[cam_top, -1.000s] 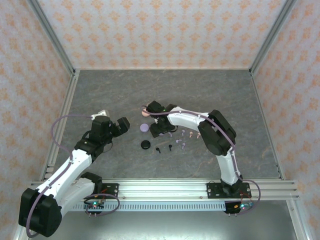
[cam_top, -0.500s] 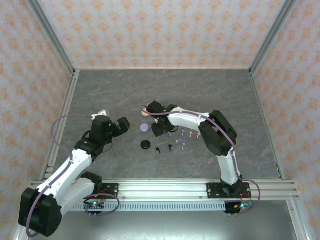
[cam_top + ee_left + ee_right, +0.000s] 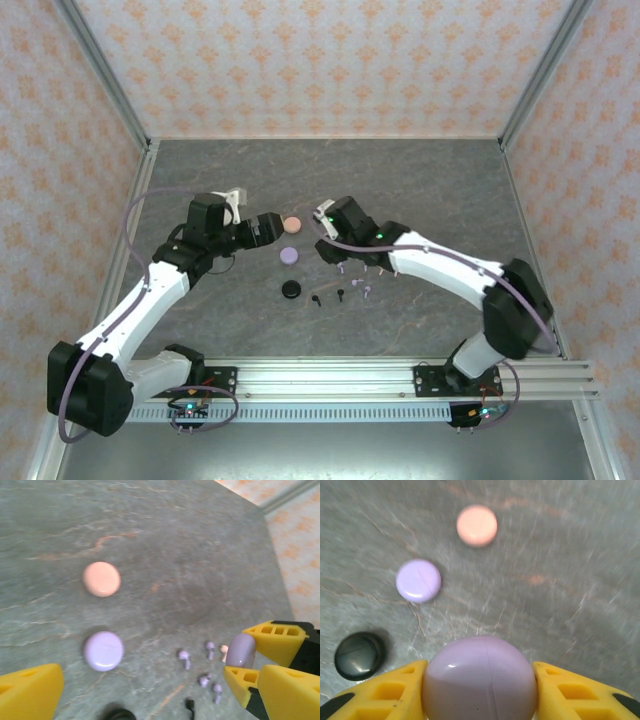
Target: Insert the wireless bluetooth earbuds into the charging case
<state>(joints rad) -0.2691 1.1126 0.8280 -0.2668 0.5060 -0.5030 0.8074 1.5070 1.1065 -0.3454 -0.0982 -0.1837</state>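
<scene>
Jaws of the right gripper (image 3: 480,692) clamp a round lilac case (image 3: 480,672); left gripper (image 3: 270,228) jaws gape wide and empty, at 9 o'clock of the peach case (image 3: 293,223). The earbuds (image 3: 357,282) lie loose on the table (image 3: 450,180), at 4 o'clock of a second lilac case (image 3: 288,256).

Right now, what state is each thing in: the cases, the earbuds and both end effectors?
Pink case: closed, on table.
Resting lilac case: closed, on table.
Black case: closed, on table.
Held lilac case: closed, gripped.
Right end effector: shut on that case.
Left end effector: open, empty.
Earbuds: loose on table.
</scene>
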